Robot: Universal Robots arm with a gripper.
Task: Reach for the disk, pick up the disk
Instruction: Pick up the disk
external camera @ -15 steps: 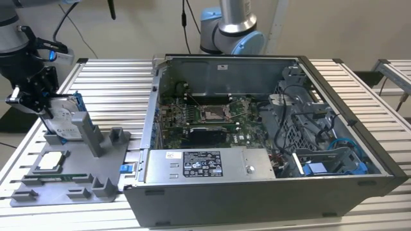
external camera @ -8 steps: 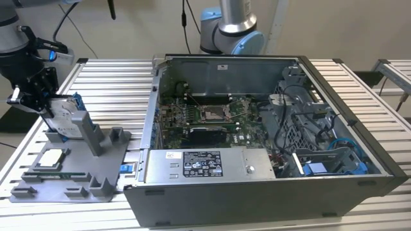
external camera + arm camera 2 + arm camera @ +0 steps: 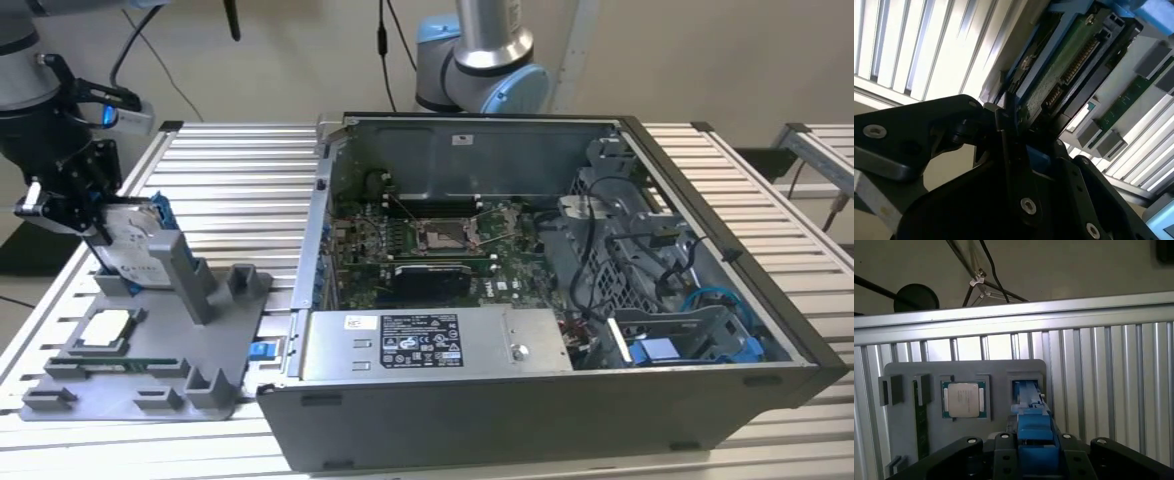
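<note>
Where the tool [image 3: 96, 228] is closed on its blue-railed edge, the disk [image 3: 134, 240] stands upright in the grey holder [image 3: 200, 300]. Just below the tool, a square chip [image 3: 965, 400] lies on that holder. Well beyond it, an open computer case [image 3: 534, 400] sits on the bench [image 3: 227, 170].

an open computer case [image 3: 534, 420] lies on the slatted metal table [image 3: 227, 170]; inside it a green motherboard [image 3: 400, 255], and nearer the front wall a silver box with a black label [image 3: 427, 345]; at the exterior view's left, beside the case, a grey fixture [image 3: 147, 400] carries a square silver chip [image 3: 107, 330] and, just beside it, a memory stick [image 3: 114, 364]
</note>
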